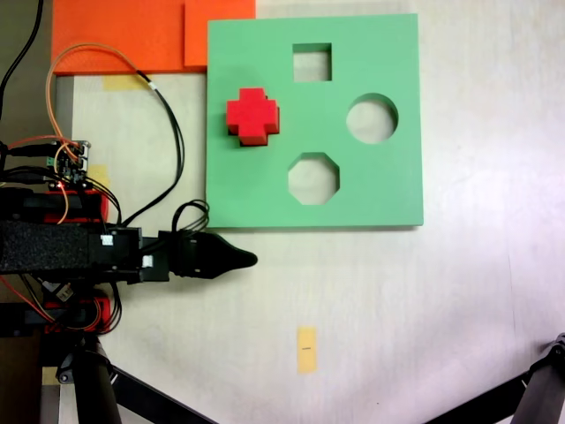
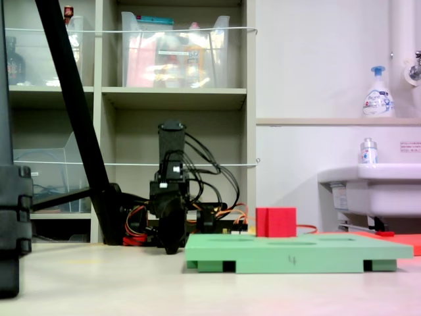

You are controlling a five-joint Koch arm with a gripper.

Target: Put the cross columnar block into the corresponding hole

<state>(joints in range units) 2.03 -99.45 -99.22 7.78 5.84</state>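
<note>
Claw: your gripper (image 1: 237, 259) lies low off the board's near edge, jaws drawn to a point and clenched on nothing.
Block: the cross columnar block (image 1: 252, 116) stands proud in the green board (image 1: 380, 185), up-screen of the claw in the first exterior view and well apart from it. It appears seated in the plus cutout, though its body hides the hole, so you cannot confirm depth.
Handling: it looks like hard, rigid plastic, not easily dented. If you regrip, pinch two opposite arms of the cross, gently.
Nearby: the octagonal hole (image 1: 312, 177) lies between claw and block, slightly right; orange sheets (image 1: 132, 34) sit far up-screen.
Obstruction: the loose cables (image 1: 163, 132) beside the board could snag.
</note>
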